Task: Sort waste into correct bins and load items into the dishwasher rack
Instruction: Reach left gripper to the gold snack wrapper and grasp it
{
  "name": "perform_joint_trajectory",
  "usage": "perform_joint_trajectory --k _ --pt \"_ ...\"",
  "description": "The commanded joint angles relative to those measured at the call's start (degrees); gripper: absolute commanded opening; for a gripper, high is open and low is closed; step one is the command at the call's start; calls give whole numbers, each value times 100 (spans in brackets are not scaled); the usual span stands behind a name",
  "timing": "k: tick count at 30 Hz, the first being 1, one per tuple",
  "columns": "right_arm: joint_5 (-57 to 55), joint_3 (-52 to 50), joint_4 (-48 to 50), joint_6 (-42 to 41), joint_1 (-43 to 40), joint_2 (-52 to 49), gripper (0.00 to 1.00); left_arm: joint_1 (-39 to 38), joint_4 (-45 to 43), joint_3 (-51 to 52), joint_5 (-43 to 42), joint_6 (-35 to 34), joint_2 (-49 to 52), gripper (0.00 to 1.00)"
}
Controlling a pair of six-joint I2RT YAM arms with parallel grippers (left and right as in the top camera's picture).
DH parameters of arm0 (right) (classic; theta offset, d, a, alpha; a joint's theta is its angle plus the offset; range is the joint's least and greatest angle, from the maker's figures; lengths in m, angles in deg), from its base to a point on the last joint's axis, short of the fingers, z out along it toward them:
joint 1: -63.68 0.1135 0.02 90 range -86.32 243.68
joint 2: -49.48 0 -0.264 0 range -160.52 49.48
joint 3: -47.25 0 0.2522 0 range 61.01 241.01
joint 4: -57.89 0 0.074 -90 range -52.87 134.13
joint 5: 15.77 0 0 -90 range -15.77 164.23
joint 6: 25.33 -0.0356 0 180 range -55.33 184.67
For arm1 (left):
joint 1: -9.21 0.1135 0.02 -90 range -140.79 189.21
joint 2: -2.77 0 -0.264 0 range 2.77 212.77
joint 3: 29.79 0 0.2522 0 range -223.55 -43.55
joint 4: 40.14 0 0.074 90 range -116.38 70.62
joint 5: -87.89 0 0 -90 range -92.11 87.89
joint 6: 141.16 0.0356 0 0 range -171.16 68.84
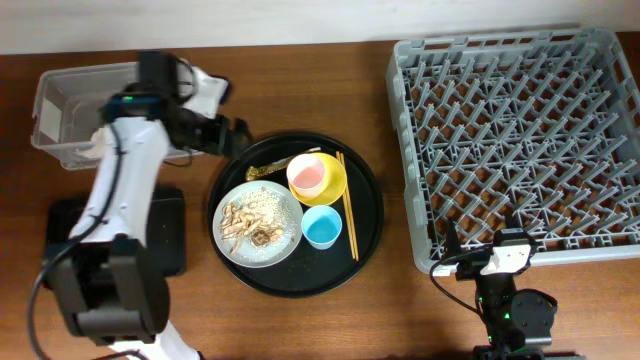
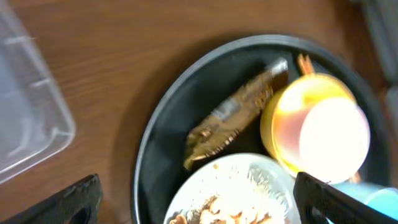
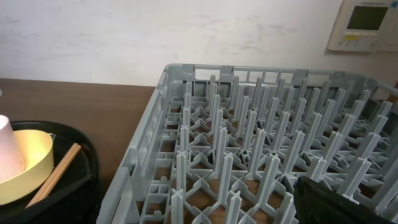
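left gripper (image 1: 228, 135): open wide and empty. In the wrist view the dark fingertips (image 2: 71, 202) sit at the two bottom corners. It hovers over the left rim of the round black tray (image 1: 365, 215).
nearest target: brown scrap (image 2: 230, 115), a crinkled stick-like piece on the tray floor. It is mid-frame in the wrist view, just above the gap between the fingers.
direction: in the overhead view the scrap is right of and slightly below the gripper, close by.
long axis: runs lower left to upper right in the wrist view, its upper end touching or nearly touching the yellow bowl (image 1: 335, 185).
likely need: turn the wrist so the fingers close across that axis, not along it.
nearer arm: left, clearly.
neighbours: pink cup (image 1: 308, 175) inside the bowl; grey plate (image 1: 285, 250) with food bits (image 1: 255, 215) just below the scrap; blue cup (image 1: 322, 228) beside the plate; chopsticks (image 1: 347, 205) near the tray's right side.
bins: clear tub (image 1: 75, 115) at upper left, behind the arm; black bin tray (image 1: 165, 235) at lower left, partly under the arm.
right gripper (image 1: 470, 255): at lower right by the bottom edge of the rack (image 1: 520, 130), well apart from the tray. Both fingers show, wide open.
surface (image 1: 300, 80): brown wood.
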Motion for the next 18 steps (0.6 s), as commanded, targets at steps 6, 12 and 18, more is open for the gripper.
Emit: perform_joint_trajectory --k 6,12,18 --pt "50 -42 -2 37 -37 42 98 -911 203 -15 1554 678 1010 82" --pt "50 -42 -4 37 -37 42 98 -1045 66 -15 1860 675 1552 82" --pt "50 -42 -2 37 -37 42 98 -1045 -299 -15 1860 675 1561 82"
